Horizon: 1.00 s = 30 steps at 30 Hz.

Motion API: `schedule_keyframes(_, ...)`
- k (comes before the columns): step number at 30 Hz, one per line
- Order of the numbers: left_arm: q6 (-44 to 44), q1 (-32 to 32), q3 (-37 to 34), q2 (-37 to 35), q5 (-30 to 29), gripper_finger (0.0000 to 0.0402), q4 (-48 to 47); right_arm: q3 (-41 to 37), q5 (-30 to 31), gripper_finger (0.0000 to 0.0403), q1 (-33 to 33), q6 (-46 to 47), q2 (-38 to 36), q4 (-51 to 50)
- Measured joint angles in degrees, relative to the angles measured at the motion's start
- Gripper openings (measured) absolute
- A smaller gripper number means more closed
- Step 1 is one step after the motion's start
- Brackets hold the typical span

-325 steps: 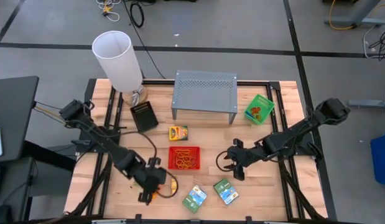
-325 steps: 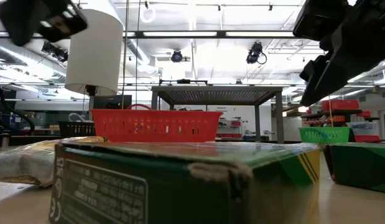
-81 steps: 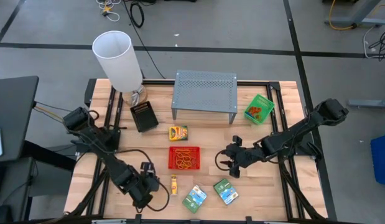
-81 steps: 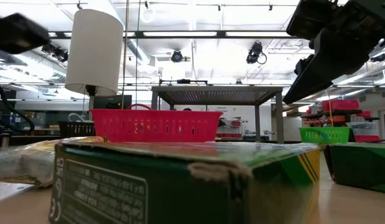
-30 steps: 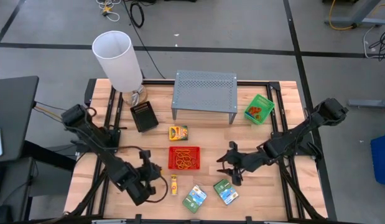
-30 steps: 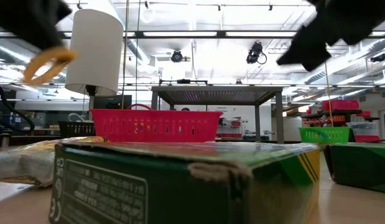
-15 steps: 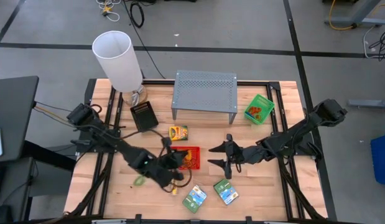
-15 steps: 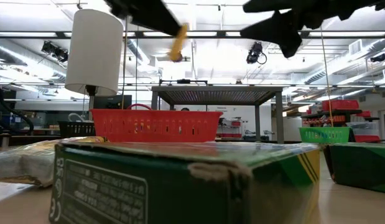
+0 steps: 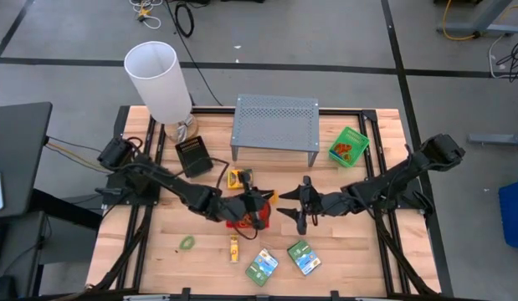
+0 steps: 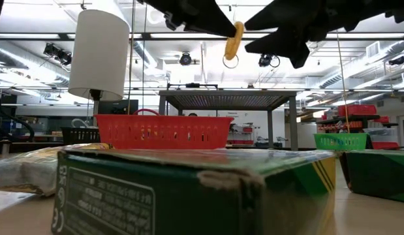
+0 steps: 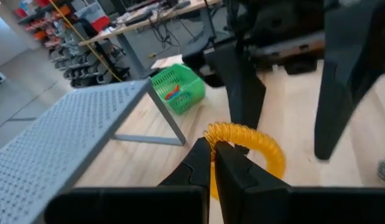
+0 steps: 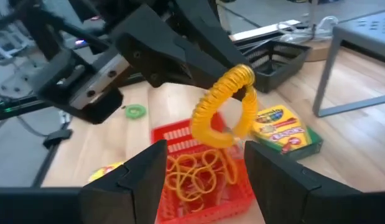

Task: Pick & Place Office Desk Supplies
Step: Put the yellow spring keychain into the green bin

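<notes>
A yellow coiled ring (image 12: 224, 111) hangs in the air over the red mesh tray (image 9: 236, 222), which holds orange rubber bands (image 12: 198, 171). My left gripper (image 9: 264, 203) reaches in from the table's left and is shut on the ring. My right gripper (image 9: 281, 206) faces it from the right. It is open, with its fingertips just short of the ring and touching nothing. In the low view the ring (image 10: 233, 39) shows between the two grippers, high above the tray (image 10: 162, 130). My left gripper pinches one spot of the ring's coil (image 12: 243, 76) between its two fingertips (image 11: 224, 160). The fingers come nearly level from the table's left. The ring hangs below the fingertips, lifted clear above the red tray.
The crayon box (image 9: 240, 177) lies just beyond the tray. A green band (image 9: 187, 242), a small yellow item (image 9: 233, 248) and two green packets (image 9: 262, 266) (image 9: 303, 257) lie near the front. At the back are the black box (image 9: 194, 156), the grey stand (image 9: 275, 124), the green tray (image 9: 349, 146) and the white lampshade (image 9: 158, 77).
My left gripper has swung from the near left part of the table toward the middle, rising a little and carrying the yellow ring, which now hangs over the red tray. My right gripper has edged toward the ring, staying open.
</notes>
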Motion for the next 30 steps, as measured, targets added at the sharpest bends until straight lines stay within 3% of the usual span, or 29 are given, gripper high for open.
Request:
schedule_keyframes(11,2.23,1.02,0.00,0.00,1.43,0.0008,2.07,0.02,1.82,0.0224,-2.16,-1.29,0.00,-1.50)
schedule_keyframes(15,3.13,1.13,0.00,0.00,0.19,0.0008,1.36,0.02,-2.01,0.0224,-0.73,-2.40,0.00,-1.37)
schedule_keyframes(20,2.86,1.71,0.00,0.00,2.56,0.0008,1.47,0.02,1.20,0.0224,0.78,-2.59,0.00,-1.29)
schedule_keyframes(30,1.75,2.55,0.00,0.00,4.47,0.0008,1.63,0.02,1.29,0.0224,-0.79,-4.24,0.00,1.76)
